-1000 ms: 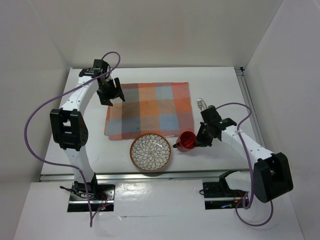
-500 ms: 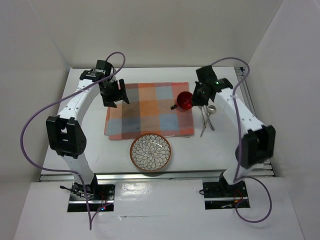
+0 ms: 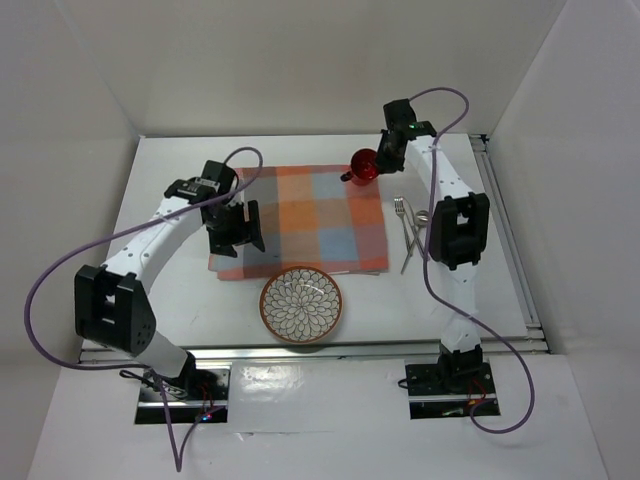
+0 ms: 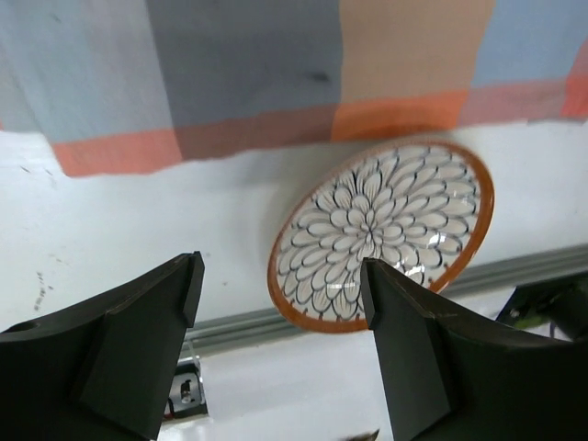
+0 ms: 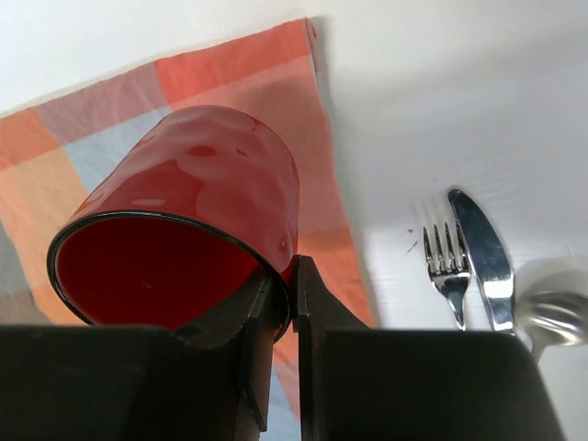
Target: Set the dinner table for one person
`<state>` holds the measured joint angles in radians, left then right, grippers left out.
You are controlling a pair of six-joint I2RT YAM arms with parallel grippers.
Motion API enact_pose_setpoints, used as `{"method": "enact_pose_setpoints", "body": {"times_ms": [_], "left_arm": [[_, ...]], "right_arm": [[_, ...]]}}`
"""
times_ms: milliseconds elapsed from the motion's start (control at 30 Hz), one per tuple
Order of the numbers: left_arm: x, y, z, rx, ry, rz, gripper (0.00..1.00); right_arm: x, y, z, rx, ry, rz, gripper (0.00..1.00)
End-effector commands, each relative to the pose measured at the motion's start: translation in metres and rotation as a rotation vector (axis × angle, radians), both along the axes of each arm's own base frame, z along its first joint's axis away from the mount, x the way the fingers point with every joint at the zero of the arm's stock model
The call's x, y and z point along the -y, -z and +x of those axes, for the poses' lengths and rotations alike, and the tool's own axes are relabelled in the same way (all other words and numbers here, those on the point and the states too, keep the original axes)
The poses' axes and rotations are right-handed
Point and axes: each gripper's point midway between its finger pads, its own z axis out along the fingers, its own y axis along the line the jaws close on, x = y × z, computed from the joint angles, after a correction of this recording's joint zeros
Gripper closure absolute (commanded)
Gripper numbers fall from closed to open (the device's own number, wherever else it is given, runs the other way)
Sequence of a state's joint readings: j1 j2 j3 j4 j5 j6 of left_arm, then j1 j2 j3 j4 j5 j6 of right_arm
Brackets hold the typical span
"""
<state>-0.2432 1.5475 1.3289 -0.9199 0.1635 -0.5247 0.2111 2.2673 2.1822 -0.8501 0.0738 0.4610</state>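
At the far right corner of the placemat (image 3: 300,215) on the bench (image 3: 455,300), we find the right end effector (image 5: 294,276) clamped on the rim wall of a glossy red cup (image 3: 364,165), judged rigid, slick and breakable; the left end effector (image 3: 238,228) hangs spread wide, holding nothing.

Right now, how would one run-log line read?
left hand: open, above placemat | right hand: shut on red cup rim, at placemat's far right corner | plate: off placemat | fork, knife, spoon: right of placemat
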Motion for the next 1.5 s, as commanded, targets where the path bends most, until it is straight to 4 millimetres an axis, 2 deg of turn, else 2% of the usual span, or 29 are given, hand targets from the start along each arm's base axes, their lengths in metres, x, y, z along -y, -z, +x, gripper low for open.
{"method": "enact_pose_setpoints", "body": {"times_ms": [0, 67, 133, 200, 233, 300, 333, 367, 467, 500, 600, 633, 733, 767, 800, 867, 900, 933, 1000, 1033, 1067, 1100, 1133, 1200, 1267, 1300, 1333, 1400, 1467], "left_arm": [[0.019, -0.007, -0.020, 0.019, 0.050, -0.045, 0.13], [0.030, -0.002, -0.041, -0.006, 0.096, -0.057, 0.11], [0.036, 0.008, -0.055, -0.015, 0.137, -0.044, 0.06], [0.035, 0.017, -0.065, -0.041, 0.145, -0.035, 0.06], [0.036, 0.026, -0.075, -0.076, 0.158, -0.035, 0.05], [0.037, 0.031, -0.083, -0.093, 0.160, -0.043, 0.05], [0.036, 0.038, -0.086, -0.103, 0.160, -0.039, 0.05], [0.039, 0.037, -0.091, -0.107, 0.164, -0.050, 0.05], [0.037, 0.041, -0.094, -0.112, 0.163, -0.048, 0.05], [0.036, 0.044, -0.096, -0.115, 0.163, -0.047, 0.05], [0.039, 0.050, -0.100, -0.129, 0.170, -0.065, 0.05], [0.039, 0.050, -0.100, -0.129, 0.170, -0.065, 0.05], [0.040, 0.052, -0.101, -0.132, 0.175, -0.078, 0.05], [0.042, 0.054, -0.102, -0.137, 0.170, -0.090, 0.05], [0.044, 0.053, -0.103, -0.141, 0.173, -0.100, 0.05], [0.046, 0.055, -0.102, -0.133, 0.178, -0.113, 0.05], [0.045, 0.060, -0.105, -0.153, 0.176, -0.106, 0.05], [0.046, 0.059, -0.101, -0.139, 0.177, -0.111, 0.06], [0.044, 0.070, -0.103, -0.148, 0.165, -0.100, 0.09], [0.045, 0.073, -0.102, -0.140, 0.165, -0.103, 0.10], [0.045, 0.075, -0.100, -0.131, 0.166, -0.106, 0.10], [0.048, 0.077, -0.100, -0.124, 0.171, -0.122, 0.11], [0.049, 0.081, -0.101, -0.134, 0.174, -0.128, 0.11], [0.053, 0.087, -0.106, -0.143, 0.185, -0.160, 0.14], [0.059, 0.090, -0.101, -0.102, 0.207, -0.195, 0.19], [0.057, 0.097, -0.103, -0.121, 0.201, -0.202, 0.22], [0.060, 0.097, -0.103, -0.113, 0.207, -0.219, 0.24], [0.067, 0.101, -0.102, -0.115, 0.222, -0.255, 0.32], [0.069, 0.105, -0.099, -0.104, 0.227, -0.267, 0.39]], "right_arm": [[-0.004, -0.037, 0.020, 0.111, -0.023, 0.036, 1.00], [-0.010, -0.021, 0.023, 0.087, -0.043, 0.056, 1.00], [-0.010, -0.016, 0.025, 0.082, -0.050, 0.050, 1.00], [-0.013, -0.007, 0.027, 0.068, -0.056, 0.056, 1.00], [-0.008, -0.012, 0.031, 0.082, -0.048, 0.058, 1.00], [-0.010, -0.003, 0.033, 0.069, -0.062, 0.057, 1.00], [-0.010, -0.006, 0.034, 0.078, -0.062, 0.059, 0.97], [-0.010, 0.002, 0.032, 0.058, -0.062, 0.055, 0.91], [-0.012, 0.007, 0.032, 0.047, -0.068, 0.062, 0.74], [-0.014, 0.006, 0.033, 0.054, -0.075, 0.072, 0.61], [-0.019, 0.000, 0.037, 0.074, -0.091, 0.094, 0.47], [-0.021, -0.001, 0.036, 0.072, -0.098, 0.102, 0.38], [-0.023, -0.014, 0.039, 0.101, -0.106, 0.114, 0.28], [-0.025, -0.027, 0.039, 0.125, -0.116, 0.128, 0.20], [-0.026, -0.031, 0.041, 0.136, -0.116, 0.129, 0.17], [-0.027, -0.055, 0.038, 0.174, -0.126, 0.142, 0.10], [-0.027, -0.064, 0.037, 0.189, -0.126, 0.144, 0.10], [-0.026, -0.085, 0.033, 0.225, -0.128, 0.149, 0.08], [-0.024, -0.094, 0.026, 0.243, -0.129, 0.152, 0.08], [-0.026, -0.132, 0.020, 0.340, -0.145, 0.174, 0.08], [-0.025, -0.116, 0.009, 0.305, -0.157, 0.170, 0.08], [-0.024, -0.123, 0.004, 0.322, -0.158, 0.172, 0.08], [-0.020, -0.144, -0.006, 0.365, -0.153, 0.170, 0.07], [-0.016, -0.138, -0.017, 0.341, -0.149, 0.153, 0.07], [-0.006, -0.146, -0.027, 0.345, -0.127, 0.139, 0.07], [-0.005, -0.139, -0.033, 0.327, -0.126, 0.137, 0.07], [-0.002, -0.148, -0.038, 0.343, -0.119, 0.131, 0.07], [0.000, -0.141, -0.046, 0.323, -0.118, 0.129, 0.07], [0.003, -0.145, -0.051, 0.326, -0.109, 0.121, 0.07]]}}
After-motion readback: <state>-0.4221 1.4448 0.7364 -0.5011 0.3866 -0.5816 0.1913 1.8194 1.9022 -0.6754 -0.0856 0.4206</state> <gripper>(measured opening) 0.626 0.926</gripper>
